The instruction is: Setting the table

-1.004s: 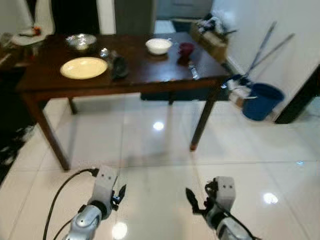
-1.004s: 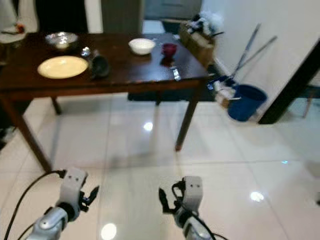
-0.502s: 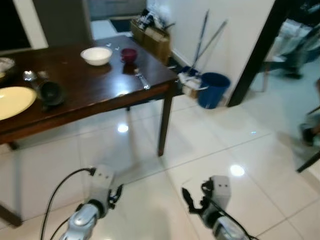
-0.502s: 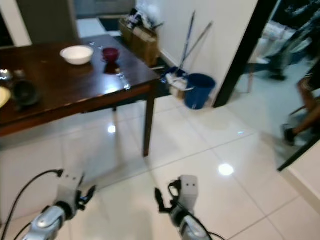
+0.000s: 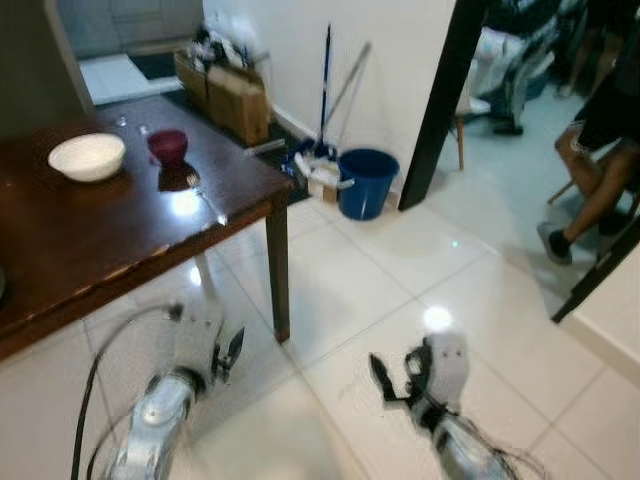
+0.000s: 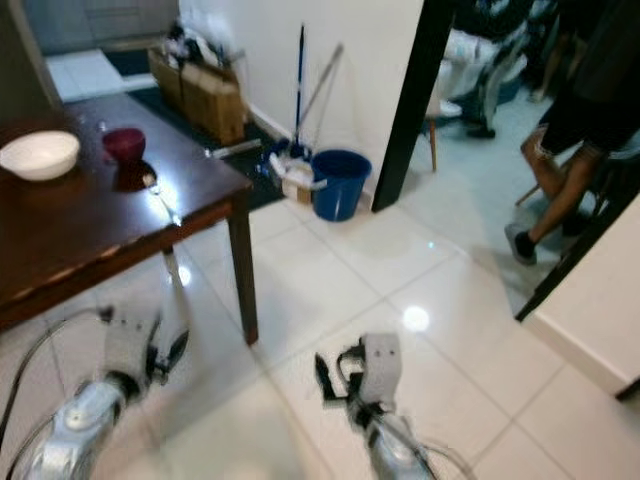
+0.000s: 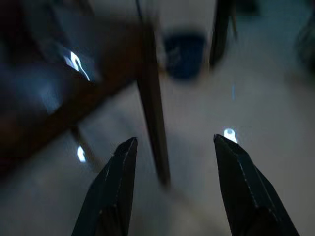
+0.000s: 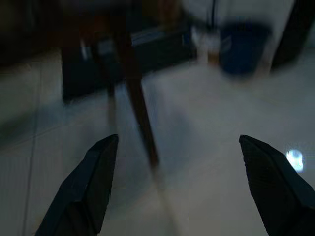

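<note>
Hanging low over the floor tiles (image 5: 400,270), left gripper (image 5: 226,352) & right gripper (image 5: 392,380) both carry nothing, fingers spread apart, prob just in transit. Farther off, corner of the dark tabletop (image 5: 100,230) w/ white bowl (image 5: 87,156) and red bowl (image 5: 168,145) side by side near its far edge, not yet laid out as a place setting. Beyond: blue bucket (image 5: 363,182) by the wall, a seated person's legs (image 5: 590,170) thru the doorway.

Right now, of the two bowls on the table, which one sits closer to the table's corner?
The small dark red bowl. It stands nearer the corner of the table than the wider white bowl, which sits beside it, farther from the blue bucket.
</note>
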Available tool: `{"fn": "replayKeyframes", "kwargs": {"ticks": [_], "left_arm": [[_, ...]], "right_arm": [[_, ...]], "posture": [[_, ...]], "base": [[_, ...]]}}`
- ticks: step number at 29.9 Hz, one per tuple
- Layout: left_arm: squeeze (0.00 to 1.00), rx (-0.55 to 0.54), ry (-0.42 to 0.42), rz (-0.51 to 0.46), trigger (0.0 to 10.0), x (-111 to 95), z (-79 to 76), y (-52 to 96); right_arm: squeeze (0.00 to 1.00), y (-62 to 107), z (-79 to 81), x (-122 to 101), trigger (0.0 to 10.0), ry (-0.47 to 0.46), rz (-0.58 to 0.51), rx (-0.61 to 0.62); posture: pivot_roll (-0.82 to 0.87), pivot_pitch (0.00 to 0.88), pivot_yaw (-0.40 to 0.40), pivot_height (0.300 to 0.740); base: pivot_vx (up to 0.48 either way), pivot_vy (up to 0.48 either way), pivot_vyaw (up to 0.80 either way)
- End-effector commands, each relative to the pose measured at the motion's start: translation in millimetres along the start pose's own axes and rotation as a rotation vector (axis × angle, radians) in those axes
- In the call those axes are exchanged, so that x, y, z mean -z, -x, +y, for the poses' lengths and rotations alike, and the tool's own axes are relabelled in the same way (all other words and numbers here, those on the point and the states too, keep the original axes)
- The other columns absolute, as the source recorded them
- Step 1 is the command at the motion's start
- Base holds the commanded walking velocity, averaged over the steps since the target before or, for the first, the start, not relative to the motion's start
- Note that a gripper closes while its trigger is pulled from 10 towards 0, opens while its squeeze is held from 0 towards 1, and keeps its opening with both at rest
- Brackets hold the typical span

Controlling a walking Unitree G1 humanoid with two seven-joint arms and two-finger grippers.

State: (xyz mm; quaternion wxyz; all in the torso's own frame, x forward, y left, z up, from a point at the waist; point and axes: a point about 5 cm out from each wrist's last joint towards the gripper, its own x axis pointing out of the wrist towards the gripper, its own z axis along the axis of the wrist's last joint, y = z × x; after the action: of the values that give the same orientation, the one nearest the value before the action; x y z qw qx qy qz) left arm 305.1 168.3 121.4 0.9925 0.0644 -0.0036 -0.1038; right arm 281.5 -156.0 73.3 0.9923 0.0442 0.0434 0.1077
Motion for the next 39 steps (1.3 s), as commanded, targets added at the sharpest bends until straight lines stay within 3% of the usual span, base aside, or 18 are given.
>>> {"fn": "replayKeyframes", "kwargs": {"ticks": [1, 2, 4, 7, 11, 17, 31, 39], "left_arm": [[0.0, -0.043, 0.017, -0.027, 10.0, -15.2, 15.1, 0.7], [0.0, -0.043, 0.017, -0.027, 10.0, -15.2, 15.1, 0.7], [0.0, -0.092, 0.013, -0.122, 10.0, -47.1, 28.6, -3.6], [0.0, -0.215, -0.041, -0.129, 10.0, -61.8, 48.0, -3.8], [0.0, -0.326, -0.085, -0.103, 10.0, -63.8, 65.4, 5.7], [0.0, -0.45, -0.071, -0.046, 10.0, -58.1, 87.7, 24.5], [0.0, -0.447, -0.073, -0.03, 10.0, -61.0, 80.6, 22.1], [0.0, -0.414, -0.06, -0.04, 10.0, -65.2, 72.3, 22.0]], "right_arm": [[0.0, -7.3, 11.8, -22.7, 10.0, 0.008, -0.075, -0.061], [0.0, -7.3, 11.8, -22.7, 10.0, 0.008, -0.075, -0.061], [0.0, -15.6, 21.6, -59.6, 10.0, 0.017, -0.186, -0.141], [0.0, -20.5, 43.1, -85.5, 10.0, -0.029, -0.237, -0.296], [0.0, -19.3, 61.8, -87.5, 10.0, -0.084, -0.218, -0.407], [0.0, -17.9, 69.9, -77.8, 10.0, -0.077, -0.174, -0.406], [0.0, -15.0, 70.5, -79.9, 10.0, -0.079, -0.148, -0.43], [0.0, -14.1, 71.4, -80.8, 10.0, -0.096, -0.143, -0.437]], "posture": [[-0.02, 0.003, 0.059, 0.74], [-0.02, 0.003, 0.059, 0.74], [-0.02, 0.004, 0.061, 0.74], [-0.01, 0.007, 0.06, 0.74], [0.01, 0.015, 0.056, 0.74], [0.02, 0.025, 0.049, 0.74], [0.01, 0.025, 0.057, 0.74], [0.02, 0.025, 0.056, 0.74]], "base": [[0.472, 0.0, 0.0], [0.472, 0.0, 0.0], [0.472, 0.0, 0.0], [0.472, 0.0, 0.0], [0.472, 0.0, 0.0], [0.472, 0.0, 0.0], [0.47, 0.0, 0.0], [0.0, 0.0, 0.0]]}}
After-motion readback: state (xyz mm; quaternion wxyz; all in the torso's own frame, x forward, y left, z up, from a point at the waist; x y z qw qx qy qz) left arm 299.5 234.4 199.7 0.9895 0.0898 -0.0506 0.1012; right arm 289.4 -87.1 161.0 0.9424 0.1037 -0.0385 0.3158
